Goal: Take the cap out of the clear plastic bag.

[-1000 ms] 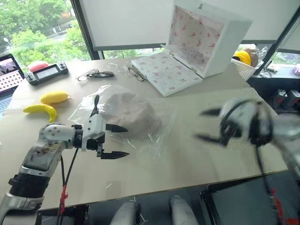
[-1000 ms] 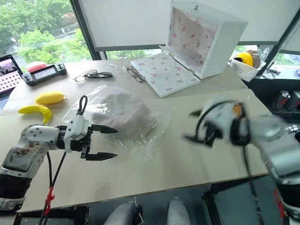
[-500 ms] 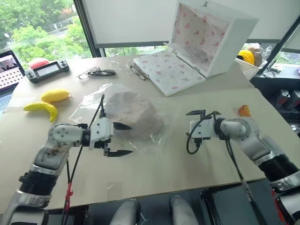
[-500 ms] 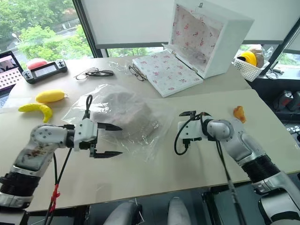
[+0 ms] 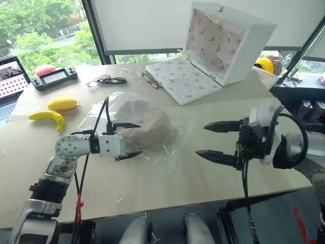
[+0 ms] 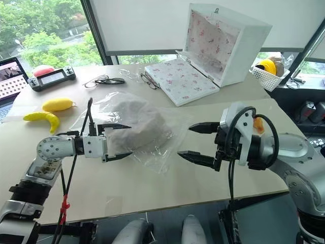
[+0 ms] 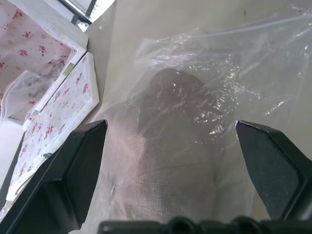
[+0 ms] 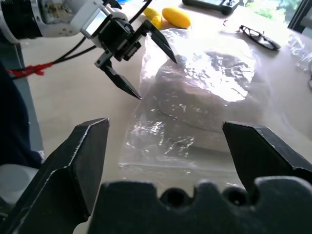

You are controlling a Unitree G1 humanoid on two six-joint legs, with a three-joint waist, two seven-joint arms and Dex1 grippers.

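My left gripper (image 5: 128,140) has crept forward since 1 second back, and its jaws bracket the near side of the cap (image 5: 143,123). My right gripper (image 5: 219,141) has swung up off the table (image 5: 167,190) and hangs above it, level, aimed left at the bag. Both sets of jaws are spread wide, nothing held. The cap sits domed inside the clear plastic bag (image 5: 170,147), flat on the table between my 2 arms. Risk from here: if I pinch cap and film together on the left, the whole bundle drags and the cap never slides out. The glossy film could also slip from the right tips. Left forearm runs low, fingers pointing right and slightly down.
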